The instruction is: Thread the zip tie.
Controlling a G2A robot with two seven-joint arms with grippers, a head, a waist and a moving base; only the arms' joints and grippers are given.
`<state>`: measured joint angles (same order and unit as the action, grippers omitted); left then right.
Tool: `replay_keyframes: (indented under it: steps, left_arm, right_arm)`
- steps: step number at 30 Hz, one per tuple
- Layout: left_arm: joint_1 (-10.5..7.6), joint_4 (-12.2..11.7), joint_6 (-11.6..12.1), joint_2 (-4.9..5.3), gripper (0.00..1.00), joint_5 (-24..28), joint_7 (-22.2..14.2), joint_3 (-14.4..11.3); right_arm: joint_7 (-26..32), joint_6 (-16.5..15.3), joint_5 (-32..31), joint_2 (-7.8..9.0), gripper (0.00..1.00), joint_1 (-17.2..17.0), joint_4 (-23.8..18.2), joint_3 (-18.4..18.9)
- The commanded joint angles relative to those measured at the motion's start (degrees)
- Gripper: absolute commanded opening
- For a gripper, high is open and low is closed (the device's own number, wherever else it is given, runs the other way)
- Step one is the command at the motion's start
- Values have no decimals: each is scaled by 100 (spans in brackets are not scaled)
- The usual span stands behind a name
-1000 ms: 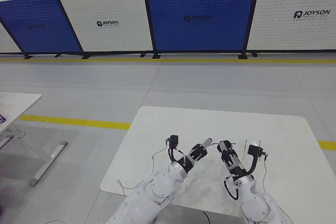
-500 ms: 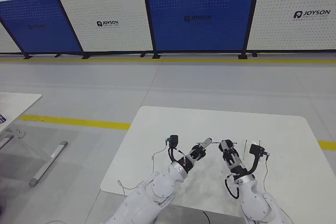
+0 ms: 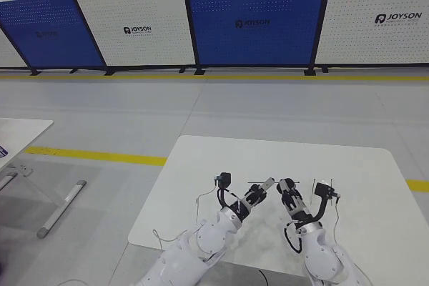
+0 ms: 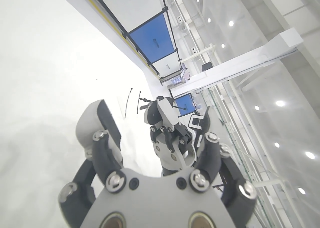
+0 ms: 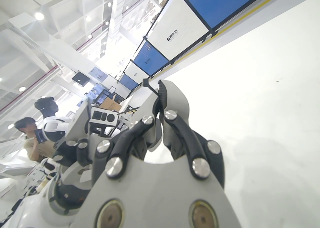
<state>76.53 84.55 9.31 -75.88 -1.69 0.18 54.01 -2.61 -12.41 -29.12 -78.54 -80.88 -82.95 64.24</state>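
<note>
Pinches the tie (image 5: pixel 151 88) between right fingers (image 5: pixel 175 99), with left fingers (image 4: pixel 105 119) spread near it, threading seemingly not yet begun, no loop formed.

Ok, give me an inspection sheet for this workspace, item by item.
Surface: plain white table.
Job's things: zip tie pinched in right gripper; two spare zip ties lying flat on the table.
Clutter: nothing seen.
Grippers: right gripper shut on zip tie; left gripper open, empty, facing it.
Cables: thin cable looping off the left arm's wrist.
Surroundings: blue and white panels, yellow floor line, second table.
</note>
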Motion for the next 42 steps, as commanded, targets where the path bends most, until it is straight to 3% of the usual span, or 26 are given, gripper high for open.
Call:
replay_keyframes:
  steps: [1, 6, 11, 16, 20, 42]
  left_arm:
    - [-19, -20, 0, -6, 15, 29, -7, 6]
    - [-38, -39, -15, -14, 16, 72, -11, 31]
    - [-54, -57, -86, -20, 8, 74, -45, 44]
    - [-78, -73, -150, -30, 14, 82, -71, 41]
    - [-97, -83, -177, -39, 0, 95, -69, 46]
    - [-117, -109, -243, -65, 0, 73, -172, 55]
  right_arm:
    - [11, -3, -8, -2, 0, -1, 2, -3]
    - [34, 6, -13, -9, 0, 9, 7, -7]
    - [56, 17, -21, -17, 0, 28, 5, -11]
    - [70, 17, -24, -24, 0, 34, 3, -15]
    - [68, 19, -34, -29, 0, 33, 1, -13]
    - [325, -150, -116, -34, 0, 62, 12, -29]
